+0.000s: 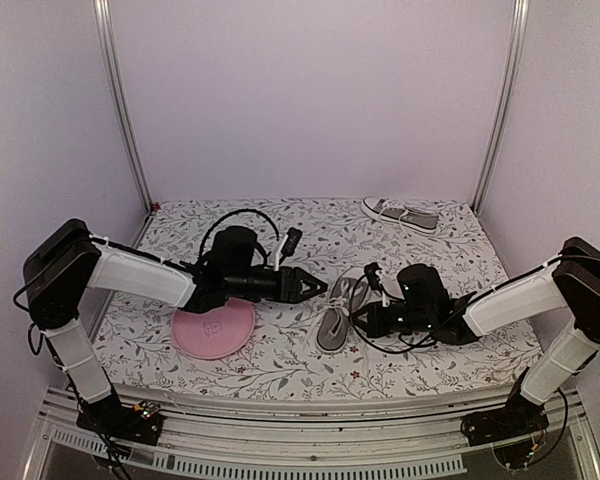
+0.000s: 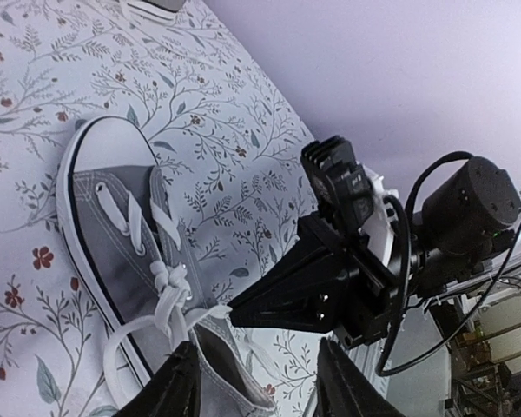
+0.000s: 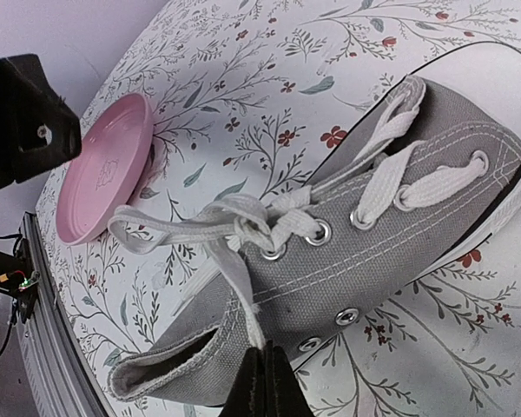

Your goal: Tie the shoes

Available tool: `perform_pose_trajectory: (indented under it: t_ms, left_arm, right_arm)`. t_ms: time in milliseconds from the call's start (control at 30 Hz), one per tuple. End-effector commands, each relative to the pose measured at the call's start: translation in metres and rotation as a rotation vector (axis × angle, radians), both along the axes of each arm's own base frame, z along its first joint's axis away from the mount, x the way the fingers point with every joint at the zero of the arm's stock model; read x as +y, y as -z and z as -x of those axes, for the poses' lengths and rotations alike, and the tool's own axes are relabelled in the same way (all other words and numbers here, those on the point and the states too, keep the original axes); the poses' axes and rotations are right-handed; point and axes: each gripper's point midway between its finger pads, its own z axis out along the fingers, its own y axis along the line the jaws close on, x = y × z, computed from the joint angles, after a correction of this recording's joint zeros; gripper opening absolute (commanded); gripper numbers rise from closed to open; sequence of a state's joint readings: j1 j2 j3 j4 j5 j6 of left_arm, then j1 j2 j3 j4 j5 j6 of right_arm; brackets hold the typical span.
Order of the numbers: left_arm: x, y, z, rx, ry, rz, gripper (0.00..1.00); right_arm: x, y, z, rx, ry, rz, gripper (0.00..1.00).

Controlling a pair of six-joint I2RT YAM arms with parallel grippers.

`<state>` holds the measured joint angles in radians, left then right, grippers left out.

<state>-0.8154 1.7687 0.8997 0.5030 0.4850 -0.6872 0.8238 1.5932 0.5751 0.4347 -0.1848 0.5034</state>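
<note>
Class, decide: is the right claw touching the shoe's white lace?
Touching. The right wrist view shows the lace running into the shut right claw.

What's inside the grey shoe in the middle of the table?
Only a dark, empty-looking heel space shows inside the shoe. The toe end is covered by its grey top and white laces.

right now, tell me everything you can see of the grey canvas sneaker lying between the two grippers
The small grey canvas low-top sneaker has a white rubber toe cap and edge, metal eyelets and flat white laces, pulled into a loose knot with one loop. It lies on the flowered tablecloth, apart from the round pink plate. The right gripper is shut on one lace strand; the open left gripper hovers by its heel end.
</note>
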Motion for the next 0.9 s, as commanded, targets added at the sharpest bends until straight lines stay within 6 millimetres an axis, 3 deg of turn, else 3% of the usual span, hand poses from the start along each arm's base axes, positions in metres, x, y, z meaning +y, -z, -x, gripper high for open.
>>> perform_pose_trajectory:
  t_ms: [0, 267, 367, 700, 867]
  left_arm:
    - [-0.002, 0.018, -0.025, 0.03, -0.04, -0.105, 0.43]
    - [-0.019, 0.039, -0.039, 0.056, -0.013, -0.154, 0.34]
    - [-0.021, 0.059, -0.039, 0.088, -0.004, -0.181, 0.29]
    - [-0.02, 0.072, -0.035, 0.117, 0.01, -0.189, 0.21]
    - [-0.024, 0.067, -0.033, 0.113, 0.025, -0.158, 0.2]
  right_arm:
    - [0.0, -0.009, -0.001, -0.03, 0.013, -0.021, 0.02]
    - [0.0, -0.009, 0.0, -0.027, 0.012, -0.028, 0.02]
    - [0.0, -0.009, -0.001, -0.024, 0.013, -0.03, 0.02]
    - [0.003, -0.007, -0.001, -0.019, 0.006, -0.03, 0.02]
    - [0.003, -0.006, -0.001, -0.015, 0.006, -0.03, 0.02]
